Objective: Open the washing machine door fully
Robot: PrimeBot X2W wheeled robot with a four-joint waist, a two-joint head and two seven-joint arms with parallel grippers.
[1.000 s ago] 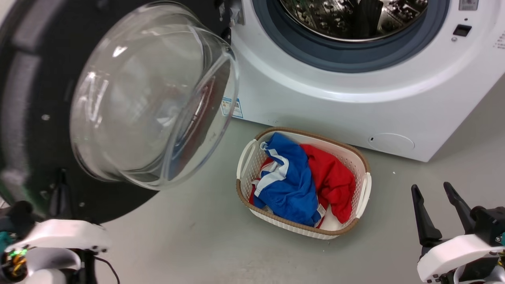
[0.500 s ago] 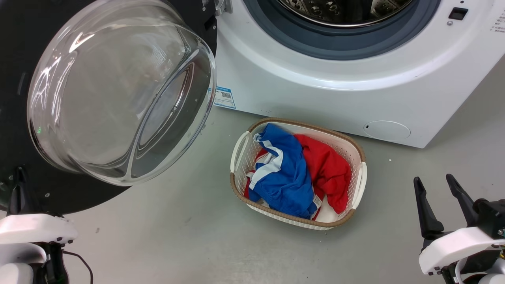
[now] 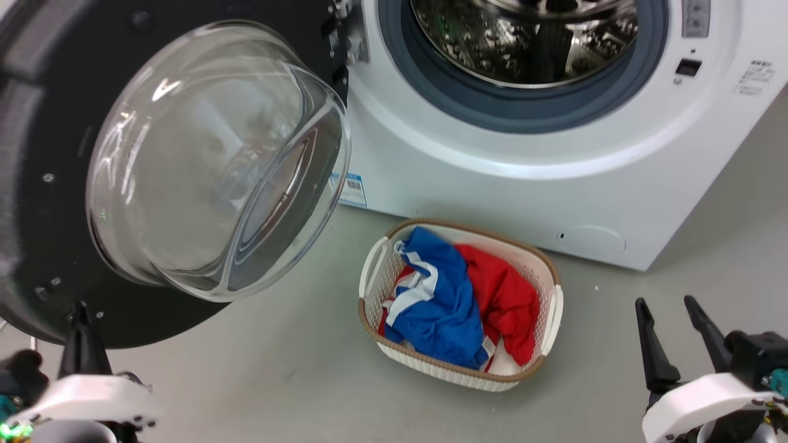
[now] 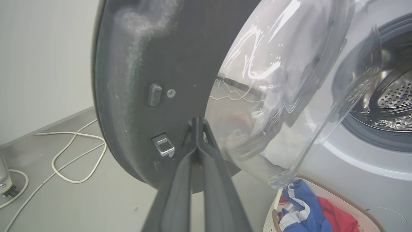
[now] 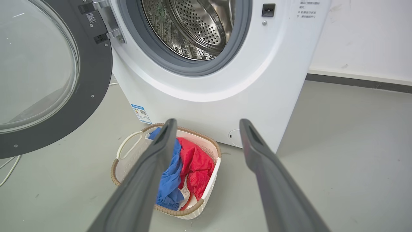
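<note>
Left of the washing machine (image 3: pixel 468 184), the washing machine door (image 3: pixel 209 166) is seen wide open, the clenched left gripper (image 4: pixel 197 123) at its inner face, whence tips could be slid off and rebound allowed; right gripper (image 3: pixel 665 304) splayed, empty.

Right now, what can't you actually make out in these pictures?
Blue label sticker: print too small in head view.
Drum: top cut off by head view's upper edge.
Laundry basket's floor: hidden under red and blue clothes.
Whether the left fingers touch the washing machine door: left wrist view too unclear.
</note>
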